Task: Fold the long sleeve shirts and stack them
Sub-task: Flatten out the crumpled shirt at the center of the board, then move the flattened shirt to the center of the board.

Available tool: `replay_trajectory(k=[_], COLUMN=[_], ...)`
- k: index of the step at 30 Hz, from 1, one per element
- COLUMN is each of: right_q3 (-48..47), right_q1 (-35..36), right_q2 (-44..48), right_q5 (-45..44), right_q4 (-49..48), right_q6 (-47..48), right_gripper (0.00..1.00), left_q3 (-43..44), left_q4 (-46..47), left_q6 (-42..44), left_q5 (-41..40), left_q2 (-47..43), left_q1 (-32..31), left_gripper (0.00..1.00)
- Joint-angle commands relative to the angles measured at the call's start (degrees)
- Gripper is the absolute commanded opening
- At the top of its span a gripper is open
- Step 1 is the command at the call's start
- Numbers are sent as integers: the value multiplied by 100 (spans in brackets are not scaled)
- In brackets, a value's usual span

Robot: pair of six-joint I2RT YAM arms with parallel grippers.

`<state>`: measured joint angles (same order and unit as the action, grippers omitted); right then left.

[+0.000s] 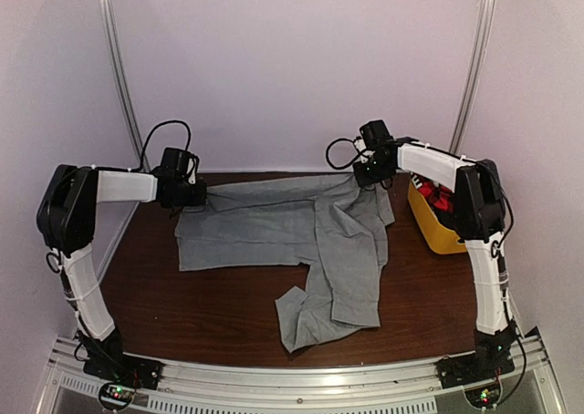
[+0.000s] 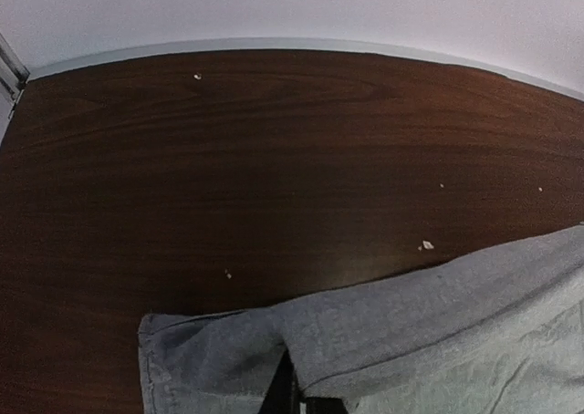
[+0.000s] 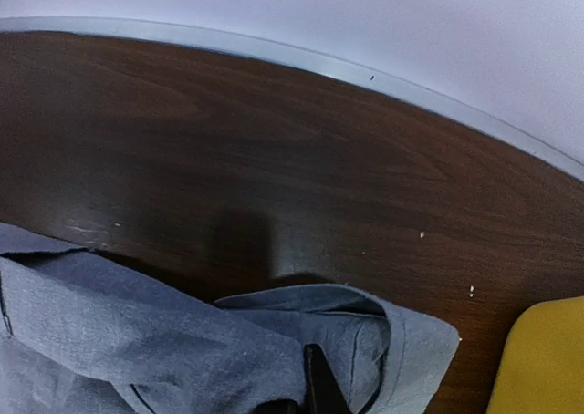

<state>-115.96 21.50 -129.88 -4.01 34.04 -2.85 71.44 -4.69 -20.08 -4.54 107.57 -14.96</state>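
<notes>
A light-grey long sleeve shirt (image 1: pixel 301 227) lies spread on the dark wood table (image 1: pixel 182 295), one part trailing toward the near edge. My left gripper (image 1: pixel 196 198) is at the shirt's far-left corner, shut on the cloth; in the left wrist view the grey fabric (image 2: pixel 438 341) wraps over the dark fingers (image 2: pixel 290 387). Over at the far-right corner my right gripper (image 1: pixel 370 177) is likewise shut on the shirt, whose folded hem (image 3: pixel 365 323) is bunched round its finger (image 3: pixel 318 382). A red-and-black plaid shirt (image 1: pixel 436 195) sits in the tub.
A yellow plastic tub (image 1: pixel 433 227) stands at the table's right edge beside the right arm; its corner (image 3: pixel 543 359) shows in the right wrist view. White walls close the table at the back and sides. Bare wood (image 2: pixel 274 159) lies beyond the shirt.
</notes>
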Motion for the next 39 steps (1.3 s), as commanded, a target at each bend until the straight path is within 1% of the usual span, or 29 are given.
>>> replay_trajectory(k=[1, 4, 6, 8, 9, 12, 14, 15, 16, 17, 19, 22, 25, 28, 30, 34, 39], right_q3=[-497, -572, -826, -1018, -1081, -1054, -800, -590, -281, 84, 936, 2071, 2842, 3315, 3501, 3828, 4432], right_q1=[-171, -218, -248, -260, -260, -260, -260, -260, -253, -245, -198, -141, -105, -76, -75, -75, -93], right_q2=[-367, -493, -595, -641, -632, -427, -206, -61, 130, 339, 791, 1328, 1592, 1636, 1572, 1450, 1579], right_q5=[-615, -874, -1069, -1264, -1321, -1321, -1218, -1088, -932, -724, -227, 544, 1182, 1561, 1692, 1923, 2053], right_q4=[-202, -579, -648, -694, -717, -705, -660, -679, -720, -824, -1135, -1559, -1801, -1938, -1987, -2070, -2338], right_q6=[138, 132, 149, 148, 150, 127, 52, 10, -45, -103, -211, -412, -601, -691, -749, -863, -1040], right_gripper=[6, 16, 27, 41, 47, 62, 67, 68, 69, 70, 71, 71, 72, 74, 74, 73, 73], left_q3=[1136, 1677, 1946, 2237, 2393, 2819, 2921, 2935, 2930, 2886, 2426, 1210, -136, -1140, -1593, -2030, -2487], left_q4=[498, 320, 312, 342, 288, 50, -6, -30, -74, -99, -26, 696, 1446, 1940, 2224, 2376, 2665], left_q6=[90, 100, 77, 55, 23, -54, -103, -114, -111, -118, -206, -435, -664, -796, -866, -922, -1077], left_q5=[-114, -191, -293, -389, -401, -432, -422, -411, -359, -240, 178, 1158, 1746, 2031, 2171, 2318, 2430], left_q2=[840, 1260, 1414, 1588, 1682, 1909, 1929, 1903, 1859, 1772, 1463, 599, -183, -688, -841, -765, -656], left_q1=[149, 222, 275, 324, 362, 421, 440, 441, 441, 441, 441, 418, 324, 176, 70, -165, -341], left_gripper=[0, 0, 6, 10, 16, 38, 53, 58, 61, 63, 64, 66, 67, 67, 67, 67, 67])
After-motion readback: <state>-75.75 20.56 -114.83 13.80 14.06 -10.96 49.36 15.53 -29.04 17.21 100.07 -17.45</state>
